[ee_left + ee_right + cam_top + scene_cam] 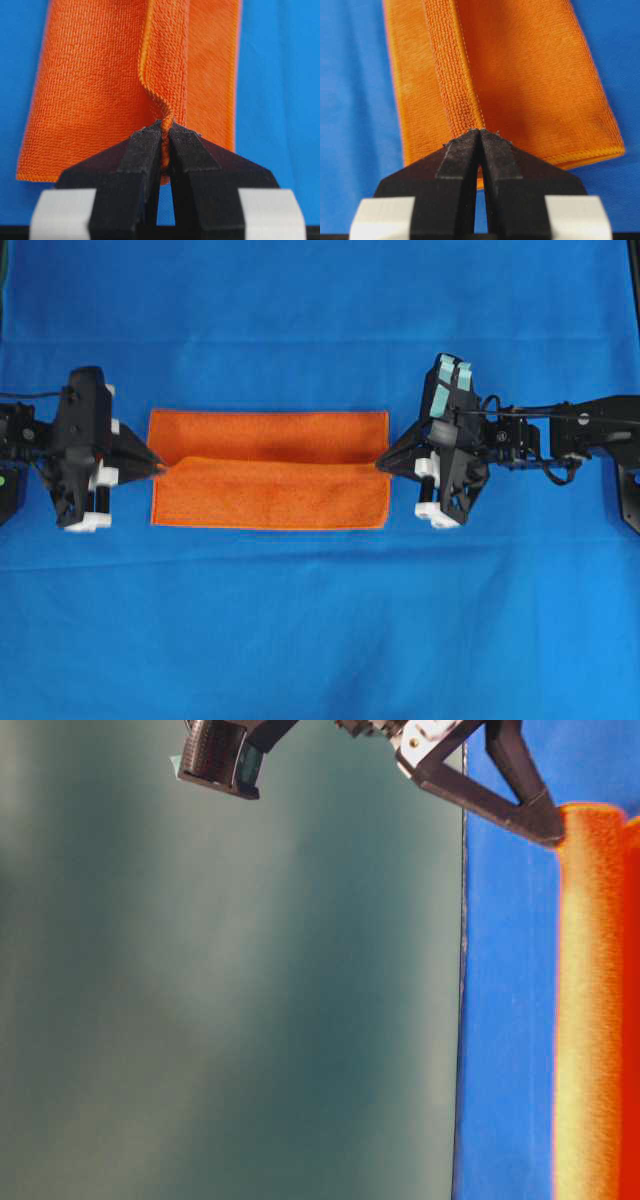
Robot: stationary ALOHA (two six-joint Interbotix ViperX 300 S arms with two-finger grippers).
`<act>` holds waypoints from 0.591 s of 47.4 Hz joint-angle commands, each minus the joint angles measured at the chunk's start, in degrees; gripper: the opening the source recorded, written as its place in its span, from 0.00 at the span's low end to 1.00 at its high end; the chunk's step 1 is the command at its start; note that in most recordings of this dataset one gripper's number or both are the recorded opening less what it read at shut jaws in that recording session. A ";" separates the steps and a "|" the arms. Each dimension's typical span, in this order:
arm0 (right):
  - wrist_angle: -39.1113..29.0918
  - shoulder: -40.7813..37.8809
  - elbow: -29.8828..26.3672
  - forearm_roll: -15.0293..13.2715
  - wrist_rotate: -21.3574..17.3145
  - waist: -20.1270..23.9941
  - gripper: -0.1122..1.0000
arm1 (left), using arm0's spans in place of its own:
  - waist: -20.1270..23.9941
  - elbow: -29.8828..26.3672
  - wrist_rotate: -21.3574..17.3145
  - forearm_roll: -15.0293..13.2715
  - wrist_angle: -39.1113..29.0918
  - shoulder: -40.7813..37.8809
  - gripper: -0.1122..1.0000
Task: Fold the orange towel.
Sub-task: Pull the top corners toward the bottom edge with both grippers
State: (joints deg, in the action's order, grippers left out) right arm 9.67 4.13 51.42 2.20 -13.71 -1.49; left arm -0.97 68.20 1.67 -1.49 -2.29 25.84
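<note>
- One blue cloth-covered surface [320,620], flat, filling the overhead view; it carries every item listed below.
- One bright orange microfibre towel [270,475], fuzzy weave with a thin stitched hem, lying at the middle of the surface as a wide rectangle. The near portion is doubled over towards the far side, its hemmed edge running left to right across the middle of the cloth, so a single-layer strip shows along the far edge. In the overhead view that doubled edge is drawn to a point at each end where a claw holds it.
- One right black arm with white fittings and a teal-padded camera block [450,385], reaching in from the right edge of the overhead view. Its right claw [480,132] is closed on the towel's hemmed edge at the right end; in the right wrist view the black fingers [460,150] meet with the hem pinched at their tips.
- One left black arm with white fittings, entering from the left edge of the overhead view. Its left claw [165,132] is clamped on the towel's hemmed edge at the left end; in the left wrist view a ridge of cloth rises from between the fingers [187,147].
</note>
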 commanded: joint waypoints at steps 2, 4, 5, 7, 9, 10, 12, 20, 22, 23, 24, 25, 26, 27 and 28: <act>0.09 0.79 -0.70 0.18 -0.79 0.88 0.12 | -0.79 -1.23 -0.09 0.00 0.26 -2.29 0.11; 0.09 0.53 -0.70 0.18 -0.97 0.97 0.12 | -0.79 -1.32 -0.09 0.09 0.44 -3.16 0.11; 0.26 0.35 -0.70 0.18 -1.05 1.14 0.12 | -0.79 -1.41 -0.09 0.00 0.62 -3.60 0.11; 0.35 0.00 -0.70 0.18 -0.97 1.14 0.12 | -0.79 -1.49 -0.09 0.09 0.79 -4.66 0.11; 0.35 -0.53 -0.79 0.18 -1.05 1.23 0.12 | -0.79 -1.58 -0.09 0.09 1.32 -5.45 0.11; 0.35 -1.05 -0.88 0.18 -1.05 1.23 0.12 | -0.79 -1.67 0.00 0.00 1.58 -5.80 0.11; 0.44 -1.85 -0.97 0.18 -1.05 1.23 0.12 | -0.79 -1.67 0.00 0.00 2.64 -6.50 0.11; 0.44 -4.83 -1.93 1.85 -1.05 1.23 0.12 | -0.79 -1.58 0.00 0.00 5.54 -8.44 0.12; 0.44 -5.27 -2.02 2.11 -1.14 1.32 0.12 | -0.97 -1.49 0.00 0.00 6.15 -9.05 0.13; 0.44 -5.45 -2.11 2.20 -1.05 1.41 0.12 | -1.05 -1.49 0.00 0.00 6.24 -9.23 0.14; 0.44 -5.54 -2.11 2.20 -1.14 1.41 0.12 | -1.14 -1.58 0.00 0.00 6.33 -9.32 0.16; 0.53 -5.54 -2.29 2.29 -1.14 1.49 0.12 | -1.23 -1.58 0.00 0.00 6.50 -9.49 0.18; 0.53 -5.54 -2.29 2.29 -1.14 1.76 0.12 | -1.32 -1.58 0.00 0.00 6.42 -9.67 0.21; 0.53 -5.54 -2.37 2.29 -1.14 1.85 0.12 | -1.41 -1.67 0.09 0.00 6.42 -9.76 0.23; 0.62 -5.63 -2.46 2.29 -1.14 1.93 0.12 | -1.49 -1.67 0.09 0.00 6.42 -9.76 0.26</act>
State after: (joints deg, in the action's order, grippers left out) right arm 9.76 -2.02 50.19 4.22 -14.85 -0.26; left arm -1.85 67.41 1.76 -1.49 3.60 16.08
